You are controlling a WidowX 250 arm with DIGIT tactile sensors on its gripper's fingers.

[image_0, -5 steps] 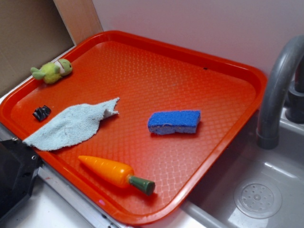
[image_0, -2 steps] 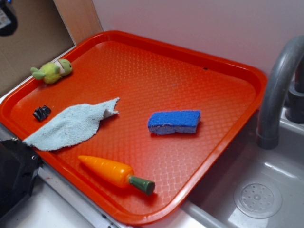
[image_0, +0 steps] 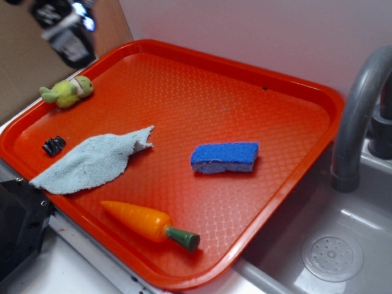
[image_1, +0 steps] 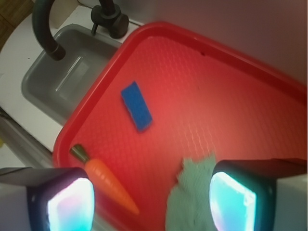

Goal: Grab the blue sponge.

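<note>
The blue sponge (image_0: 225, 157) lies flat on the red tray (image_0: 202, 79), a little right of the frame's centre in the exterior view, its long side running left to right and a paler layer showing along its lower edge. Nothing touches it. In the wrist view the same sponge (image_1: 136, 106) sits in the middle of the frame, angled from upper left to lower right, with bare tray (image_1: 216, 96) on every side.

Below and left of the sponge in the exterior view lies the toy carrot (image_0: 149, 224), orange body to the left and green stem end pointing lower right, near the tray's front rim. To the left of the sponge, apart from it, a pale blue cloth (image_0: 92, 162) is spread flat, one frayed corner reaching toward the tray's middle. Just beyond the cloth's left end sits a small black clip (image_0: 54, 145), and farther up, at the tray's left rim, a small green plush toy (image_0: 66, 92).

The gripper (image_0: 64, 24) shows as a dark blur in the upper left corner of the exterior view — above the plush toy and well away from the sponge. In the wrist view its two fingers (image_1: 60, 197) fill the lower corners, set wide apart with nothing between them.

Right of the tray stand a grey sink (image_0: 343, 245) and a curved grey faucet (image_0: 358, 104).
</note>
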